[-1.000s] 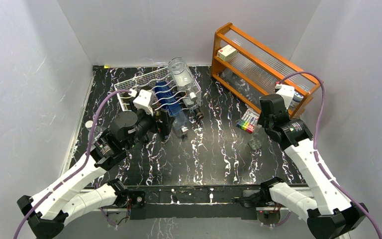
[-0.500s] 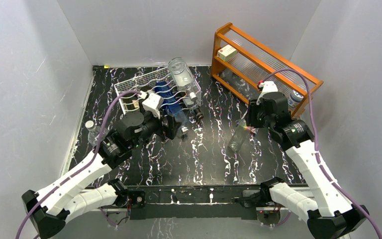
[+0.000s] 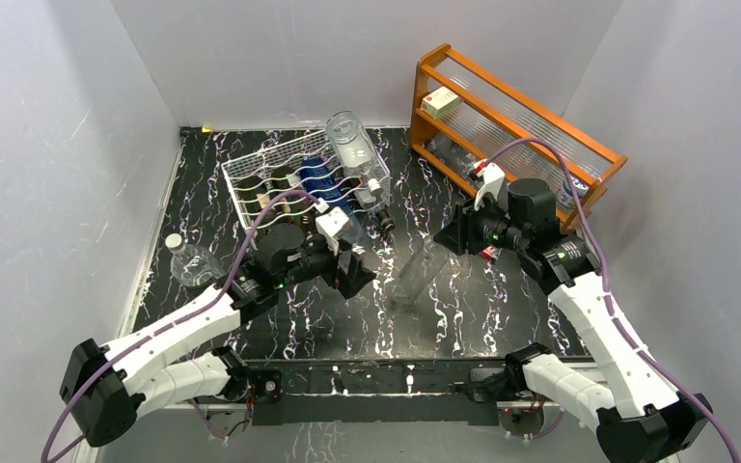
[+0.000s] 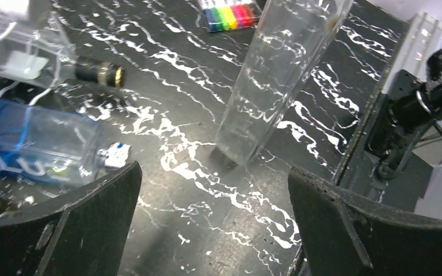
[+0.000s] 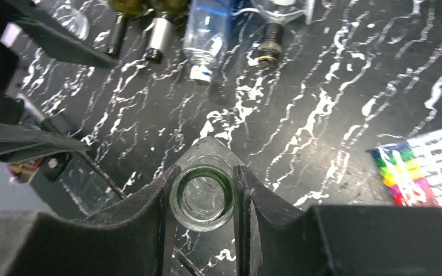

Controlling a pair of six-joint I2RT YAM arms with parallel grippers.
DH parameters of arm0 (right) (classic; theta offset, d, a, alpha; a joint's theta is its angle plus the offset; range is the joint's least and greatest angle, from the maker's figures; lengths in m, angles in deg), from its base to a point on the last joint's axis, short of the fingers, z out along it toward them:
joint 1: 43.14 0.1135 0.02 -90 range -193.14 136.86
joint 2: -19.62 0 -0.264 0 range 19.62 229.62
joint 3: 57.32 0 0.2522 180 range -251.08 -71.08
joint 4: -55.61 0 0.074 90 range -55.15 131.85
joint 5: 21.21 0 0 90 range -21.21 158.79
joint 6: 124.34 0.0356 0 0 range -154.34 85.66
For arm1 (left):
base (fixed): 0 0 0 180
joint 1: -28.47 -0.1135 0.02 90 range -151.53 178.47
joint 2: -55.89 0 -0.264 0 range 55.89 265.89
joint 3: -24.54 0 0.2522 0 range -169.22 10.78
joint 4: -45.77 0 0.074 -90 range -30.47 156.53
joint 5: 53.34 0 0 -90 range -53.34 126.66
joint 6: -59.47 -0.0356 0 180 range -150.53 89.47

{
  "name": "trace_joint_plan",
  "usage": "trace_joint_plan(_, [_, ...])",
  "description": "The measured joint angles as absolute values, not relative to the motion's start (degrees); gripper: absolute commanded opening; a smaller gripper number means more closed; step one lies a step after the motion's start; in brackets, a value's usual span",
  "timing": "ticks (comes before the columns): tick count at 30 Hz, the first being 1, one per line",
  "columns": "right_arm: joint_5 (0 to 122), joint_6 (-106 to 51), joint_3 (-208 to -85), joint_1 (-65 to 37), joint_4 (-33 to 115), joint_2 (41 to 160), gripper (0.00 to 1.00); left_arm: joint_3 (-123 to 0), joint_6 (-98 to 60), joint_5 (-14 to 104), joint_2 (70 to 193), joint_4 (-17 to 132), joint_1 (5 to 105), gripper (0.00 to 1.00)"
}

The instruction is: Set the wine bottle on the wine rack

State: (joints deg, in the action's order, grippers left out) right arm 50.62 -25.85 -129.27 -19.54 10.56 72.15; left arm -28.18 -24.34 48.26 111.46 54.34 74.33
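Your right pincer [image 5: 204,187] clamps the neck of the clear wine bottle [image 4: 276,80]; steer its base into the wide-spread left pincer [image 4: 214,195].

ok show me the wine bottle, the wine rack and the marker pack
wine bottle [image 3: 419,273]: top view, clear body
wine rack [image 3: 248,183]: top view, left wire end
marker pack [image 4: 229,15]: left wrist view, coloured face

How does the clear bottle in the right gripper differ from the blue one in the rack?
The clear bottle is colourless; the blue bottle is blue. The clear bottle stands tilted, its neck clamped by the right gripper; the blue bottle lies in the wine rack. Both are see-through.
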Motion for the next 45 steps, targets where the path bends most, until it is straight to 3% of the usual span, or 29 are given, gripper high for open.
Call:
trace_joint_plan(7, [40.1,-24.4,-126.5,-19.5,16.0,72.7,0.0,-28.2,-24.5,56.2,118.6,50.5,74.3,0.94])
trace_joint_plan(20, [27.5,-20.8,-124.8,-19.5,24.1,74.4,0.0,-28.4,-24.8,71.6,125.6,47.5,74.3,0.96])
trace_joint_plan(31, [20.7,-20.6,-124.7,-19.5,27.3,74.3,0.0,-28.3,-25.9,74.4,125.0,45.6,74.3,0.78])
trace_joint_plan(37, [20.4,-18.7,-124.7,-19.5,29.0,74.3,0.0,-28.3,-28.9,75.6,124.4,48.5,74.3,0.77])
trace_joint_plan(41, [20.5,-17.0,-124.7,-19.5,29.5,74.4,0.0,-28.3,-30.7,75.8,124.4,50.0,74.3,0.65])
trace_joint_plan(45, [21.2,-16.3,-124.7,-19.6,29.7,74.8,0.0,-28.3,-32.4,75.8,124.2,50.6,74.4,0.4])
